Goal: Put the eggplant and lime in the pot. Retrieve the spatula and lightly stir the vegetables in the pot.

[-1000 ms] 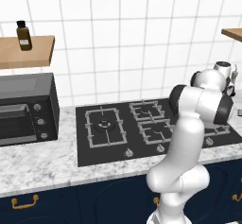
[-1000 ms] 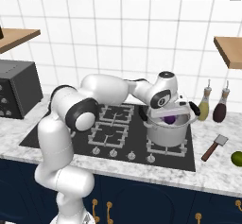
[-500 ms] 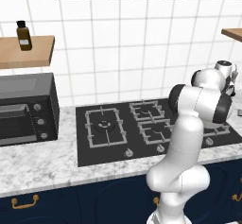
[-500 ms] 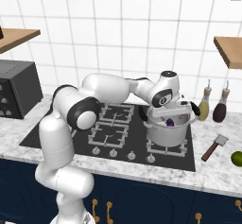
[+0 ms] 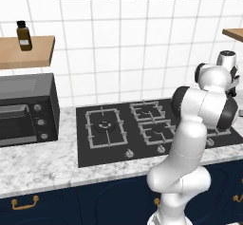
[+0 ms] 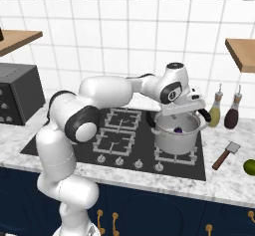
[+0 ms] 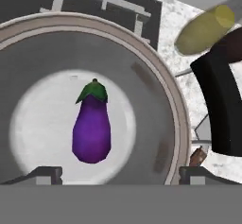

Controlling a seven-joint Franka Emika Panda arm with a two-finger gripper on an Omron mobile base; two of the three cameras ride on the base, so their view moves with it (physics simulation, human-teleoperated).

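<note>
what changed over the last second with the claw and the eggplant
The claw opened above the pot and let go of the eggplant, which dropped from between the fingers and now lies on the pot's bottom. The arm rose, lifting the claw higher above the pot. The lime, the spatula and the two bottles on the counter stayed where they were.

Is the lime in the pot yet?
No, the lime lies on the counter right of the stove; the pot holds just the eggplant.
</note>
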